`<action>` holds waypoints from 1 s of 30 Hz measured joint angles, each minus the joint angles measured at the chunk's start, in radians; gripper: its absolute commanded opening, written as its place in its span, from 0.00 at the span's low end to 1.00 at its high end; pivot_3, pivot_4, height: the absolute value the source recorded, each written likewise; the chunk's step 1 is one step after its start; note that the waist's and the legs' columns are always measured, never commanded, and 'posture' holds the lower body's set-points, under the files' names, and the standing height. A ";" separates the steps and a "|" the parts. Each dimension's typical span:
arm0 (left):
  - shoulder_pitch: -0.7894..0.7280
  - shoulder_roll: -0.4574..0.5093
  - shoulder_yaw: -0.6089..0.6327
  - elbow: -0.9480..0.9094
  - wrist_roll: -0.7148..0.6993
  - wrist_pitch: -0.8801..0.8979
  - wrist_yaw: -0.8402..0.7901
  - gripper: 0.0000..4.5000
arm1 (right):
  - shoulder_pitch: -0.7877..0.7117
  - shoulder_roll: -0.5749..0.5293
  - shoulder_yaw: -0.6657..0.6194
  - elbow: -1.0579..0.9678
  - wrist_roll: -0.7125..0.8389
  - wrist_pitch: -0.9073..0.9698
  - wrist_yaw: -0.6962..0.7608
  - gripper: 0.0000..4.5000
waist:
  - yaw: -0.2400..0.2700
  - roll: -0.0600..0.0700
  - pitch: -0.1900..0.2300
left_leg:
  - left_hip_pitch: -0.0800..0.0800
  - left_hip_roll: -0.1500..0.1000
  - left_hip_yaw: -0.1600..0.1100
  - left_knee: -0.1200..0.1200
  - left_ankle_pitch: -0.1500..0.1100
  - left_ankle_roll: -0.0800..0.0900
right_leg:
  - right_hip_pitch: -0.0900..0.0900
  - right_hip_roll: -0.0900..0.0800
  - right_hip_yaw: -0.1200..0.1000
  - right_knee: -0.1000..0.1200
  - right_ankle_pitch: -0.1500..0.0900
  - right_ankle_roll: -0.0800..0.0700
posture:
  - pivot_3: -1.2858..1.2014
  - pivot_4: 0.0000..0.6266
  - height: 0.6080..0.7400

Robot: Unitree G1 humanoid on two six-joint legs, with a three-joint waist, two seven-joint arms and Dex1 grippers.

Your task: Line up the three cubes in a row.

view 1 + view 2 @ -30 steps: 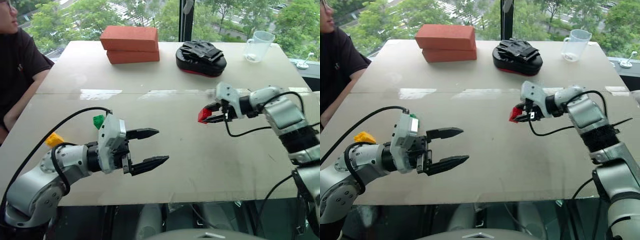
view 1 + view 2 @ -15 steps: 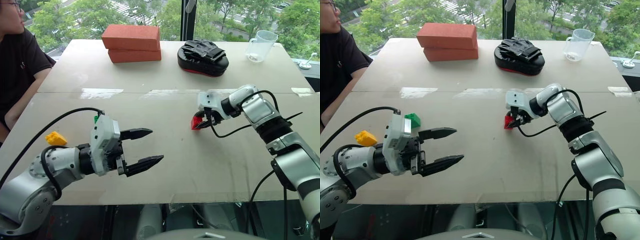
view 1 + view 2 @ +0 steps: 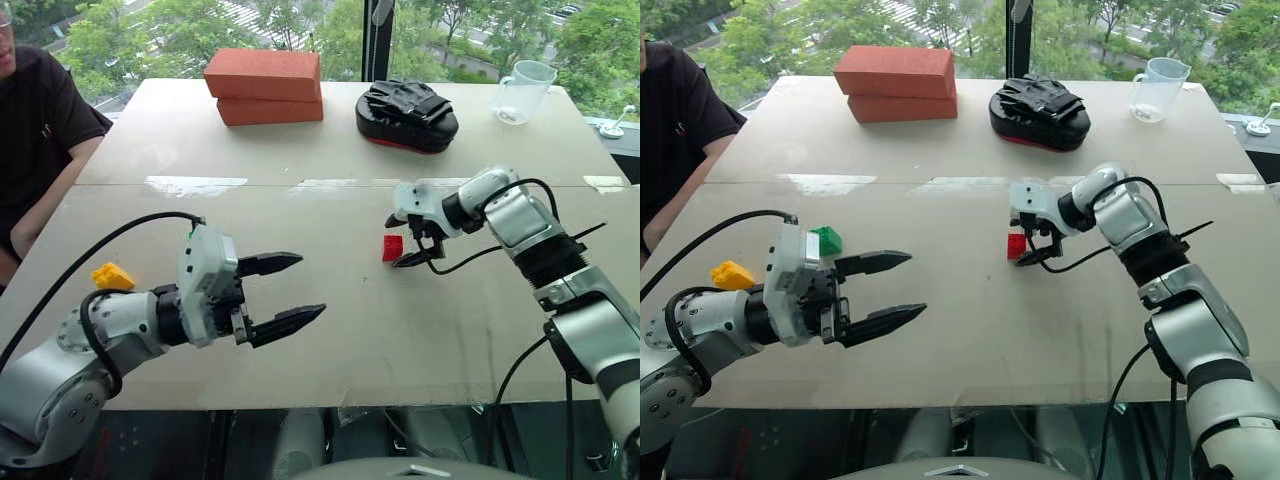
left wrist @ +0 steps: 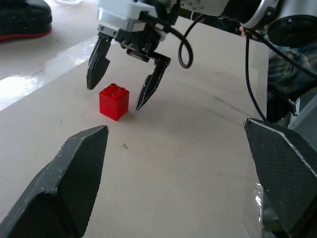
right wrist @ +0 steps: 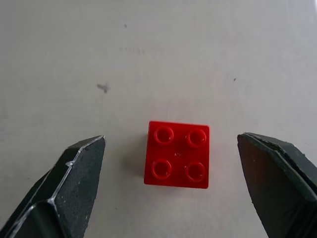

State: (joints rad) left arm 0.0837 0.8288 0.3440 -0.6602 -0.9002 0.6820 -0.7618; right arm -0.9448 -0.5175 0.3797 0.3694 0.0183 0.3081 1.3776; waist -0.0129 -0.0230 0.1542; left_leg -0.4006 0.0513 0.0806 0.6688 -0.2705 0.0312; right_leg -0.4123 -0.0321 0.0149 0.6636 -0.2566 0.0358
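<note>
Red cube (image 3: 392,247) set studs-up near the middle of the worktop (image 3: 420,330), resting flat and free. Right hand (image 3: 408,241) poised just over it with jaws spread wide, one finger on each side, neither touching (the right wrist view leaves clear gaps on both flanks). Reads as a release: block placed, grip let go, hand not yet lifted away. Likely chosen as the anchor spot for the row, since open surface lies all round it.

Green cube (image 3: 825,240) and yellow cube (image 3: 112,276) off on the robot's left side of the worktop, near each other but well apart from the red one, so no line formed yet. Green one partly hidden behind the left wrist body. Left hand (image 3: 283,294) held level above the surface, jaws fully wide and empty, pointing across toward the red block; probably waiting its turn, being the nearer arm for those two.

Far end cluttered with two stacked orange bricks (image 3: 264,86), a black glove pad (image 3: 406,115) and a clear measuring cup (image 3: 522,92), all well clear of the working area. Person's sleeve and arm (image 3: 42,140) at the left edge, not reaching in.

Judged roughly a third done: one block placed, two to bring alongside.
</note>
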 measured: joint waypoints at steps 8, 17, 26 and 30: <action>-0.084 -0.117 0.069 0.222 0.204 0.065 0.404 1.00 | 0.304 -0.010 -0.345 -0.562 0.354 0.217 -0.153 0.98 | 0.006 -0.001 -0.001 | -0.001 0.000 -0.002 0.000 0.000 0.001 | 0.001 -0.005 -0.002 0.000 0.000 0.000 | 0.52 0.24 0.98; -0.227 -0.332 -0.001 0.300 0.410 0.145 0.769 1.00 | 0.520 -0.015 -0.420 -0.874 0.482 0.187 -0.301 0.98 | 0.003 -0.003 -0.002 | 0.000 -0.003 -0.004 0.001 -0.001 0.001 | 0.002 -0.004 -0.002 0.003 0.000 0.000 | 0.52 0.24 0.98; -0.311 -0.322 -0.013 0.496 0.487 0.124 0.701 0.45 | 0.565 -0.103 -0.420 -0.885 0.494 0.165 -0.327 1.00 | 0.003 -0.004 -0.002 | 0.000 -0.004 -0.004 0.001 0.000 0.001 | 0.002 -0.003 -0.002 0.002 0.000 0.000 | 0.52 0.24 0.98; -0.320 -0.295 -0.039 0.526 0.515 0.092 0.642 0.28 | 0.577 -0.118 -0.421 -0.898 0.503 0.165 -0.349 1.00 | 0.004 -0.004 -0.002 | 0.000 -0.004 -0.005 0.001 0.000 0.000 | 0.002 -0.003 -0.002 0.002 0.000 0.000 | 0.52 0.24 0.98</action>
State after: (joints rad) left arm -0.2359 0.5339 0.3050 -0.1339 -0.3851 0.7739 -0.1198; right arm -0.3676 -0.6356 -0.0409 -0.5284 0.5209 0.4736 1.0282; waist -0.0091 -0.0266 0.1525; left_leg -0.4007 0.0472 0.0760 0.6698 -0.2708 0.0317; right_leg -0.4106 -0.0355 0.0127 0.6655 -0.2563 0.0362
